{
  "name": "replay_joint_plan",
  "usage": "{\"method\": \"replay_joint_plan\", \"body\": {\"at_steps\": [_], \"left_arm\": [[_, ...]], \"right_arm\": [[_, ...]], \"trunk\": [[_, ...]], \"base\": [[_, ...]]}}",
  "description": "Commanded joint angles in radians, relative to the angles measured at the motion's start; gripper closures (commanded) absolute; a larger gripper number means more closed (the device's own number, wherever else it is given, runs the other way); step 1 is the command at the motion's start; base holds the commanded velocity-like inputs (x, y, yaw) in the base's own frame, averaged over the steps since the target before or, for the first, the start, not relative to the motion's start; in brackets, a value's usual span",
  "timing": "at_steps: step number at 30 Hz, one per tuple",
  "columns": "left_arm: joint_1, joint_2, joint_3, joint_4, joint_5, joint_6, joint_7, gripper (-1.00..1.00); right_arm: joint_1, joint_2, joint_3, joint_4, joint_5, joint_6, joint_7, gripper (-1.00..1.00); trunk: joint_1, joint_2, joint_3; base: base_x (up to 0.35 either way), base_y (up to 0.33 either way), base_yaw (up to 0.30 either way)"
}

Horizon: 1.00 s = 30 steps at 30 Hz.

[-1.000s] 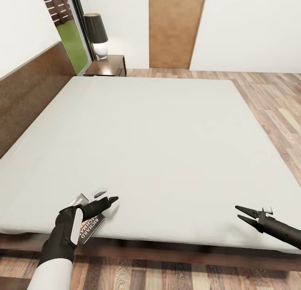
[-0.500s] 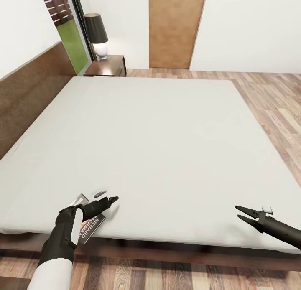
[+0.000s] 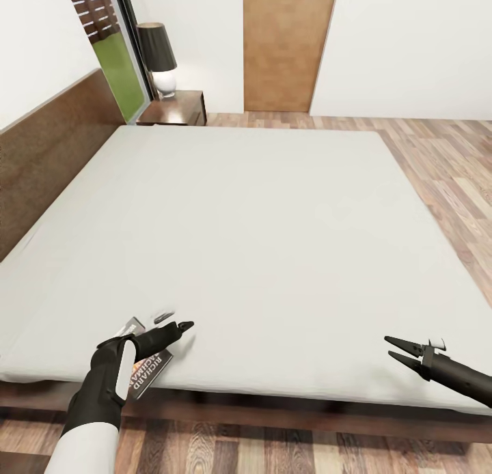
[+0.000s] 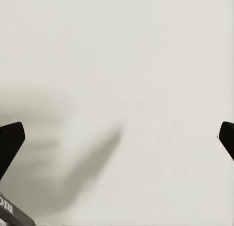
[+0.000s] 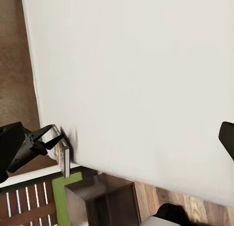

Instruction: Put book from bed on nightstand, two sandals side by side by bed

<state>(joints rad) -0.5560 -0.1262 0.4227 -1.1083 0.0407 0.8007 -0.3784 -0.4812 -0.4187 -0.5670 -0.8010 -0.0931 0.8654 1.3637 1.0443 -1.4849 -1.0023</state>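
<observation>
The book lies flat on the off-white bed at its near left edge, partly hidden under my left arm. My left gripper hovers open just past the book, low over the mattress. A corner of the book shows behind the wide-apart fingers in the left wrist view. My right gripper is open over the bed's near right edge, holding nothing. From the right wrist view, the book sits at the mattress edge under the left gripper. A nightstand stands at the far headboard corner. The sandals are out of view.
A lamp with a dark shade stands on the nightstand. The brown headboard runs along the left. A wooden door is in the far wall, with plank floor to the right of the bed and along its near frame.
</observation>
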Motion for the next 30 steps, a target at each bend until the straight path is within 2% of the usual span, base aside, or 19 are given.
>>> {"method": "replay_joint_plan", "body": {"at_steps": [1,25,28,30], "left_arm": [[-0.001,-0.001,0.004,-0.001,0.004,0.008,-0.002,-1.0],[-0.001,-0.001,0.003,-0.001,0.004,0.009,-0.005,-1.0],[-0.001,-0.001,0.003,-0.001,0.004,0.009,-0.019,-1.0],[-0.001,0.0,0.004,-0.001,0.004,0.009,-0.057,-1.0]], "right_arm": [[0.0,0.0,-0.001,0.0,-0.002,0.007,0.002,-1.0],[0.0,0.0,-0.001,0.0,-0.002,0.007,0.002,-1.0],[0.0,0.0,-0.001,0.0,-0.002,0.007,0.002,-1.0],[0.0,0.0,-0.001,-0.001,-0.002,0.007,0.002,-1.0]], "trunk": [[-0.004,0.007,0.003],[-0.096,0.175,0.078],[-0.107,0.196,0.087],[-0.115,0.21,0.093]], "base": [[0.0,0.0,0.0],[0.0,0.0,0.0],[0.0,0.0,0.0],[0.0,0.0,0.0]]}}
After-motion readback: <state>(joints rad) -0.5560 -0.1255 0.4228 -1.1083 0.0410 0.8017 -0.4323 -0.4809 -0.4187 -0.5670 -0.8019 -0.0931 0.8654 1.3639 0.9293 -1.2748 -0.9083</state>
